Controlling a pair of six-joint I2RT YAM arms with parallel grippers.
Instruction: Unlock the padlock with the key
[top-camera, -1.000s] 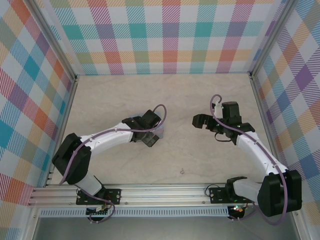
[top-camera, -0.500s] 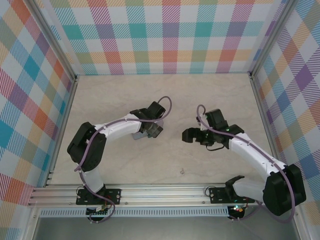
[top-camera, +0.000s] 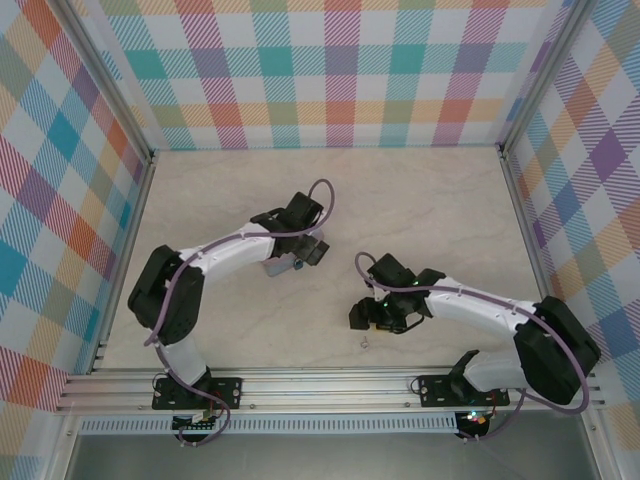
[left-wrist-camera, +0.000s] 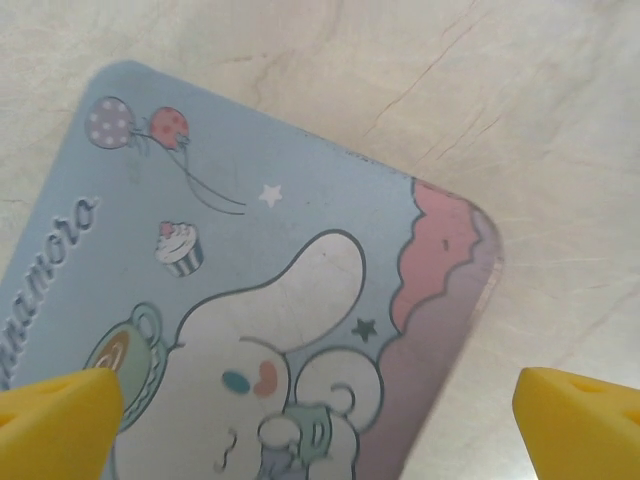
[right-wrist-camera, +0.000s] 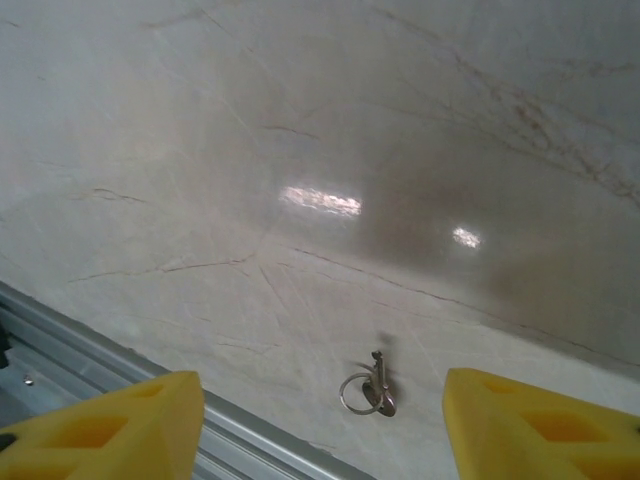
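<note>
Evidently we have the right gripper poised low over the key, fingers apart and gripping nothing, so the key sits framed between them for a pinch. The key lies by the near edge of the counter, right of centre: a thin grey sliver, flat, on a small wire ring. Our left gripper hangs spread wide over the cartoon tin, clasping nothing.

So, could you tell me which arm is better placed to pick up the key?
Right: the right hand hovers close to the key, framed between its fingers on the table, while the left hand hangs over the cartoon tin.
</note>
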